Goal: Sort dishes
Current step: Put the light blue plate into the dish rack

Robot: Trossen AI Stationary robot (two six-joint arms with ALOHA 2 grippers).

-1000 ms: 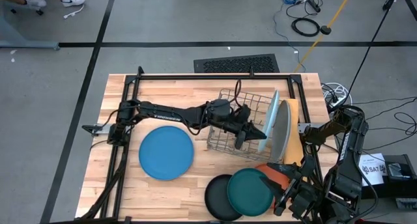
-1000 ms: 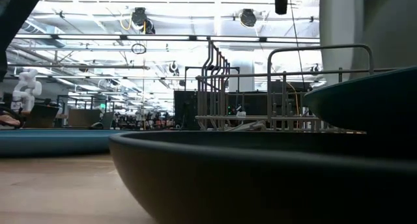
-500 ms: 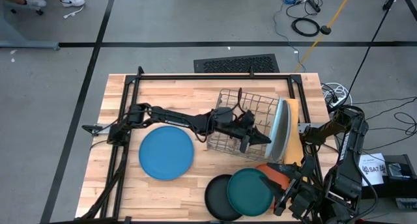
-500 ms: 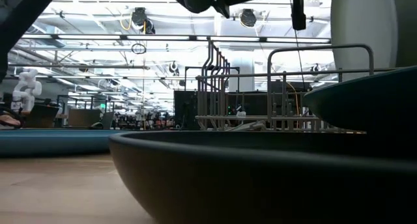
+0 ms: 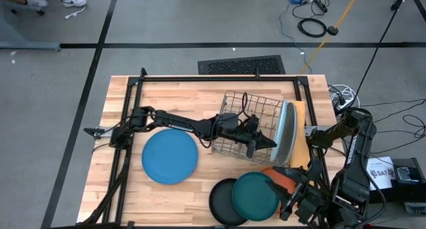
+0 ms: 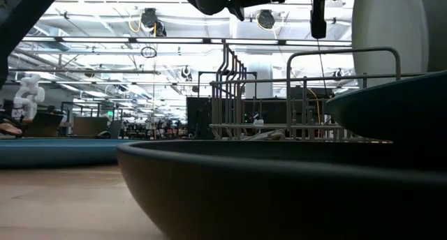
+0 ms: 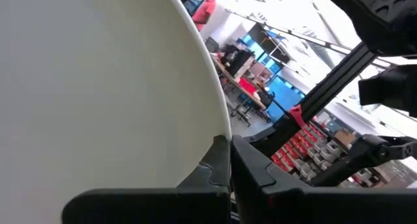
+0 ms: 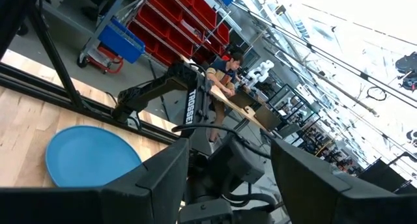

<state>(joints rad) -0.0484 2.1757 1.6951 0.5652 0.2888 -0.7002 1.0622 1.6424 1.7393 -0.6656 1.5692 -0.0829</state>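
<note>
High view has the left arm stretched across the table from 9 o'clock toward centre, its left gripper [image 5: 268, 142] over the wire rack [image 5: 243, 122], clenched on the rim of the pale blue plate [image 5: 285, 130], which stands on edge at the rack's 3 o'clock side. The left wrist view confirms the grip: a dark finger [image 7: 218, 165] presses the plate's pale edge [image 7: 98, 87]. Just behind that plate, still farther toward 3 o'clock, the grey plate [image 5: 291, 137] also stands on edge, beside a tan upright board [image 5: 301, 137]. The medium blue plate [image 5: 170, 156] lies flat on the wooden table [image 5: 173, 92] at 8 o'clock of the rack. At 5 o'clock the dark teal plate [image 5: 255, 194] overlaps the black plate [image 5: 223, 202] and the orange plate [image 5: 281, 178], which peeks out beneath it. The right gripper [image 5: 293, 206] hangs near the table's 5 o'clock edge by these small plates; its fingers [image 8: 156, 178] stand spread apart in the right wrist view, holding nothing.
</note>
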